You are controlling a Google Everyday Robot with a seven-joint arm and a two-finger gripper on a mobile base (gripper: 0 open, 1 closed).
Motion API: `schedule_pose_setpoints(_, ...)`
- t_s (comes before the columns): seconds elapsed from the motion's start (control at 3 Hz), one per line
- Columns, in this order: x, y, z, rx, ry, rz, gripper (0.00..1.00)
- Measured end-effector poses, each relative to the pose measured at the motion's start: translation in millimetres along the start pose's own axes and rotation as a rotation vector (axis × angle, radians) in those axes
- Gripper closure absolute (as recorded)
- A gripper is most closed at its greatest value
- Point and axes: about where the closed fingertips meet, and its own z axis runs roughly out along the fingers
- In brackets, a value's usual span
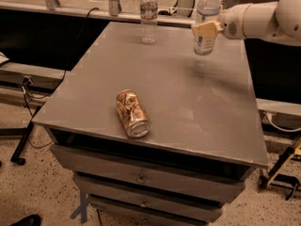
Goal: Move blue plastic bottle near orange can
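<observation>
Camera view: we look down on a grey table (188, 107) with drawers (141, 178) under it. The arm (263, 20) comes in from 3 o'clock.
Gripper: the gripper (206, 30) is at about 1 o'clock of the table top, pinching the blue plastic bottle (207, 7) around its middle. One pale finger (203, 29) lies across the label.
Bottle position: it hangs upright with the cap on top and its base clear of the table, and a soft shadow (197, 72) lies below it. We think the middle grip keeps it from tipping during the carry.
Orange can: the orange can (132, 113) lies on its side at 7 o'clock, near the front edge and well apart from the bottle. Its silver end faces us.
Other bottle: a slim clear bottle (148, 14) stands at 12 o'clock and is not part of the task.
Step in hand: we judge that the carry toward 7 o'clock begins here.
Risk: the lying can may roll if touched, so we would put the bottle down just beside it, not against it.
</observation>
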Motion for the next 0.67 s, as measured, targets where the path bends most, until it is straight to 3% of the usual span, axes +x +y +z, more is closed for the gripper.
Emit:
schedule_pose_setpoints(0.33,-5.2,2.8,-1.1,-0.001,-0.002,-0.007,1.0)
schedule_pose_setpoints(0.67,-4.8,2.9,-0.7,-0.002,-0.002,-0.007,1.0)
